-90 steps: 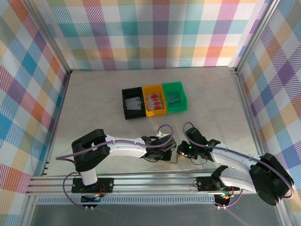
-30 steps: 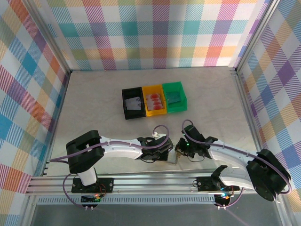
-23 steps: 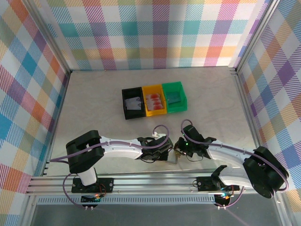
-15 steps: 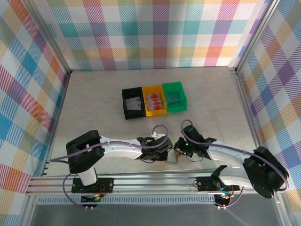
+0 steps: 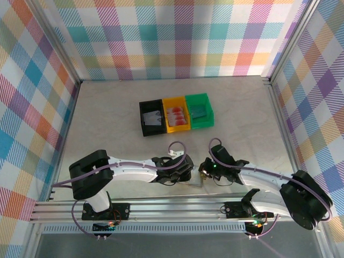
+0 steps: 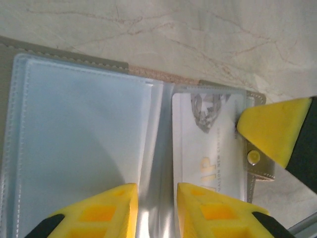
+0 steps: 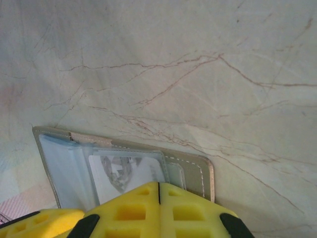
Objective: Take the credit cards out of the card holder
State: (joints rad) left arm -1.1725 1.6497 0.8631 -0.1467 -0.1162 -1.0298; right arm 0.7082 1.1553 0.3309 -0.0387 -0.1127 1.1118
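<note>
The grey-brown card holder lies open on the table near the front edge, between both grippers. Its clear sleeves face up, and a greyish-white credit card marked VIP sits in the right sleeve. My left gripper hovers over the fold between the sleeves, jaws a little apart with nothing gripped. My right gripper is shut, its tips resting on the card holder's right flap beside the card. One right fingertip shows by the snap tab.
Three small bins stand in a row mid-table: black with a greyish card, yellow with red cards, green with a teal one. The aluminium frame rail runs just in front of the card holder. Plaid walls close in three sides.
My left gripper's jaws have opened a little wider, and the left arm has drawn slightly leftward. The right gripper has closed on the card holder's flap.
</note>
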